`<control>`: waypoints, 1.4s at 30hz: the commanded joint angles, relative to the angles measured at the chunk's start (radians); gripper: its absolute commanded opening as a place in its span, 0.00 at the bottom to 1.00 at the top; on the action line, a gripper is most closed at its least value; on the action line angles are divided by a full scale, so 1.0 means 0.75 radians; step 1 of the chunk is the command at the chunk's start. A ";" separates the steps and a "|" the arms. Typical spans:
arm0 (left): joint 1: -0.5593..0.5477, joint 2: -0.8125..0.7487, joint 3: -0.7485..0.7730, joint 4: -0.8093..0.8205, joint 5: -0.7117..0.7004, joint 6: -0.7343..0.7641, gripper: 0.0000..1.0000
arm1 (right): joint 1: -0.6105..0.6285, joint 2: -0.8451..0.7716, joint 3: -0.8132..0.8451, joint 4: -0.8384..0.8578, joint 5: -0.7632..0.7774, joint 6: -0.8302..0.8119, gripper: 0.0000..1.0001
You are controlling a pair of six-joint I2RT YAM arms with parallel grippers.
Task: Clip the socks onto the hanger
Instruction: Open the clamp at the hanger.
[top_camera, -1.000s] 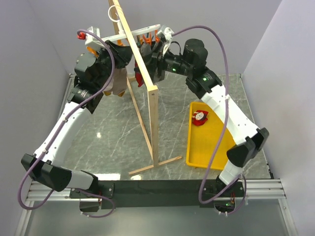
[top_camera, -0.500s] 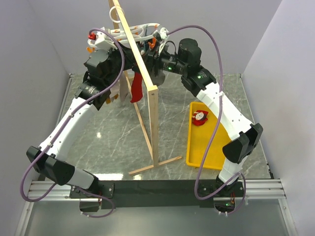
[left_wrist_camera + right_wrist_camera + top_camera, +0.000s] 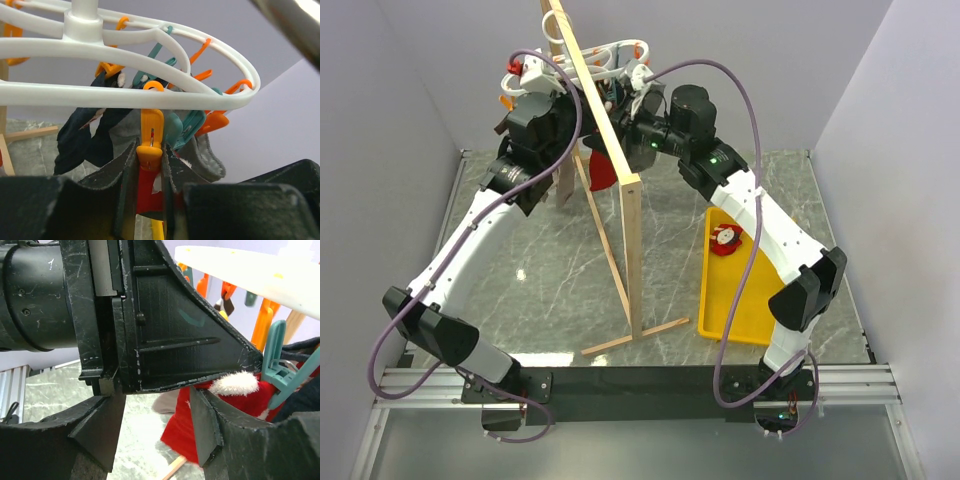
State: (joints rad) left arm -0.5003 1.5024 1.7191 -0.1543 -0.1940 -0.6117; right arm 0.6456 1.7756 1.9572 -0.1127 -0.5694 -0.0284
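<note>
We are mid-clipping: our left gripper (image 3: 150, 165) squeezes an orange clip (image 3: 151, 135) under the hanger (image 3: 125, 92), while the right gripper (image 3: 200, 405) is part open near a red sock (image 3: 200, 425) just below it. Next, we judge, the cuff must enter the clip; the other sock (image 3: 726, 239) lies on the tray (image 3: 740, 300), well apart.

Orange clip (image 3: 151, 137) between left jaws

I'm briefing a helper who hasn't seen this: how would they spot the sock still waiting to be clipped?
Find the yellow tray on the table's right side, beside the wooden rack. The red sock lies crumpled at its far end, the only thing in the tray; every other sock hangs at the white hanger.
</note>
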 commanded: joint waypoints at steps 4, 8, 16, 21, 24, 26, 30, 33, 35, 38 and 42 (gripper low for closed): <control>-0.008 0.028 0.093 0.011 -0.064 0.040 0.17 | 0.010 0.007 -0.008 0.065 -0.093 -0.060 0.62; -0.008 0.050 0.109 0.009 -0.085 0.051 0.17 | 0.019 -0.013 -0.049 0.042 -0.202 -0.132 0.63; -0.008 0.067 0.132 0.013 -0.073 0.061 0.17 | 0.017 0.003 -0.092 0.048 -0.033 -0.150 0.64; -0.008 0.044 0.125 0.009 -0.050 0.051 0.17 | 0.010 0.036 -0.084 0.144 0.307 -0.056 0.64; -0.008 0.032 0.133 -0.015 -0.022 0.051 0.17 | 0.008 0.054 -0.075 0.148 0.378 -0.075 0.64; -0.008 0.022 0.138 -0.031 -0.001 0.051 0.18 | 0.000 0.062 -0.075 0.199 0.379 -0.075 0.64; -0.006 0.011 0.156 -0.113 0.036 0.049 0.18 | -0.016 0.073 -0.069 0.232 0.313 -0.052 0.63; -0.004 -0.011 0.138 -0.138 0.030 0.044 0.18 | -0.018 0.071 -0.090 0.261 0.334 -0.048 0.62; -0.002 -0.031 0.128 -0.148 0.028 0.042 0.18 | -0.020 0.064 -0.102 0.279 0.344 -0.040 0.62; 0.008 -0.046 0.121 -0.164 0.042 0.036 0.18 | -0.020 0.040 -0.137 0.344 0.364 -0.030 0.61; 0.037 -0.064 0.101 -0.162 0.105 0.004 0.17 | -0.020 0.005 -0.210 0.455 0.358 -0.044 0.59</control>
State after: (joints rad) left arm -0.4873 1.5009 1.7859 -0.2947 -0.1696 -0.5919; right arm 0.6376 1.8290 1.8202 0.1181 -0.3161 -0.0669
